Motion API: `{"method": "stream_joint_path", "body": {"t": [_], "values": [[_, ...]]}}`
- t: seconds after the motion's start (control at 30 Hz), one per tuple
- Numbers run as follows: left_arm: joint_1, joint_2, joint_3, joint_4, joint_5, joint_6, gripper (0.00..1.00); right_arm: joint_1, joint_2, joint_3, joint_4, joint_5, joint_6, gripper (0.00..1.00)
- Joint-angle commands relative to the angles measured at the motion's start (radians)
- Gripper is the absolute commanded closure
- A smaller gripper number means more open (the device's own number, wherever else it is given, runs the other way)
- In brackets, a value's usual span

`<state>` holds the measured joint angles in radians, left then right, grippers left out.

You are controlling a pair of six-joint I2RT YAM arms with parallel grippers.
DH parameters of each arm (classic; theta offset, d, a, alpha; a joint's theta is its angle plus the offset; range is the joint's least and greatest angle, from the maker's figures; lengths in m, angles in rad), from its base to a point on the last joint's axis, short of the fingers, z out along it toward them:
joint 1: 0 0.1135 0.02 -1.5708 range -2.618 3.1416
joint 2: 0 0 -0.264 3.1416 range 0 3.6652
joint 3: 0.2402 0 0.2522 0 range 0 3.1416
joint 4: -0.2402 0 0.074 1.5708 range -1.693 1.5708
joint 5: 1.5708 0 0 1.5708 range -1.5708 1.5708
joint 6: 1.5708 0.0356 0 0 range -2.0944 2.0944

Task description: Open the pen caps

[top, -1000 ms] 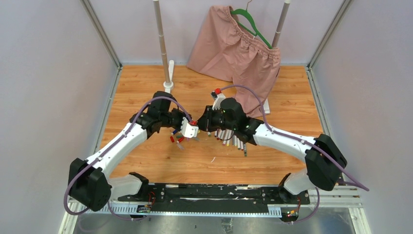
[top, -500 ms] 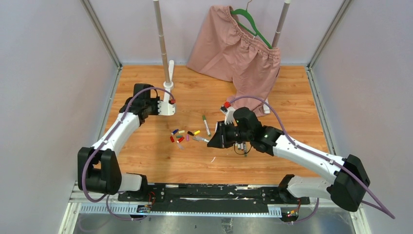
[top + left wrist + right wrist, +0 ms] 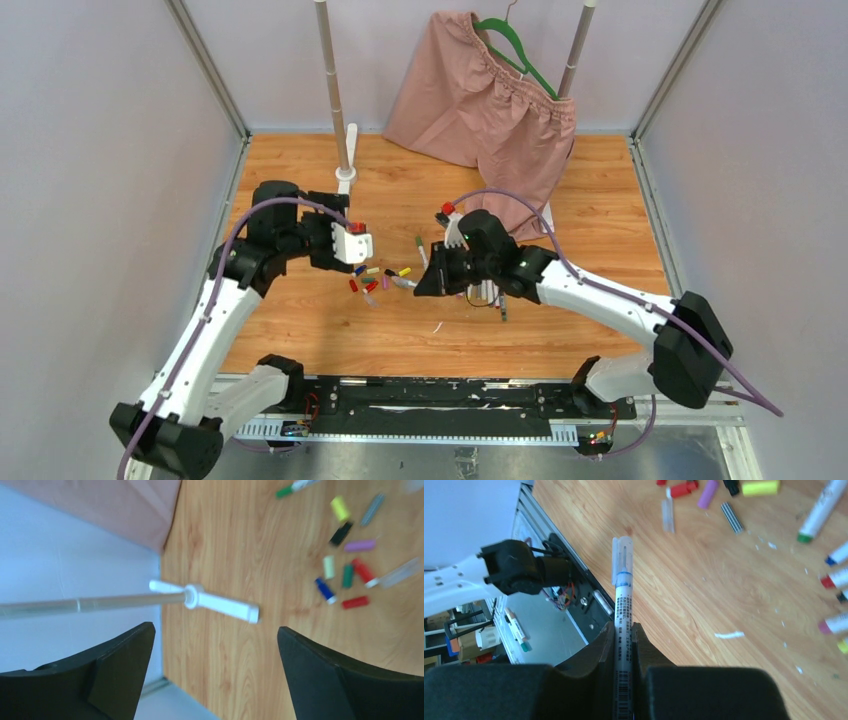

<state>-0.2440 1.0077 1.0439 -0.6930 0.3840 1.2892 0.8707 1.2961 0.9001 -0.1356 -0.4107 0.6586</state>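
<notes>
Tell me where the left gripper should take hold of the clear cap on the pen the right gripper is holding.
Pinch the clear cap across its sides, just past the blue band, coming from the free end of the pen. The right gripper clamps it farther back and the capped end juts out bare, so the open left gripper could likely pull straight along it.

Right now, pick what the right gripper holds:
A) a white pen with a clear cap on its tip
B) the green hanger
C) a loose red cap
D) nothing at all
A: in the right wrist view the right gripper is shut on a white pen, with a clear cap on its tip.
</notes>
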Motion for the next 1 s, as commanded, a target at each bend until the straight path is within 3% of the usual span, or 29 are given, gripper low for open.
{"method": "stream_joint_path", "body": {"t": [0.0,0.47,0.67,0.97], "values": [[-0.074,-0.080,-0.065,-0.078,0.115,-0.016,0.00,0.008,0.074,0.111,0.083,-0.034,0.027,1.00],[-0.118,-0.134,-0.126,-0.078,0.181,0.063,0.00,0.031,0.261,0.365,0.076,-0.029,0.063,1.00],[-0.152,-0.091,-0.095,-0.078,0.152,0.093,0.23,0.037,0.304,0.398,0.095,-0.058,0.083,1.00],[-0.186,-0.038,-0.096,-0.077,0.033,0.104,0.48,0.044,0.330,0.417,0.108,-0.049,0.097,1.00]]}}
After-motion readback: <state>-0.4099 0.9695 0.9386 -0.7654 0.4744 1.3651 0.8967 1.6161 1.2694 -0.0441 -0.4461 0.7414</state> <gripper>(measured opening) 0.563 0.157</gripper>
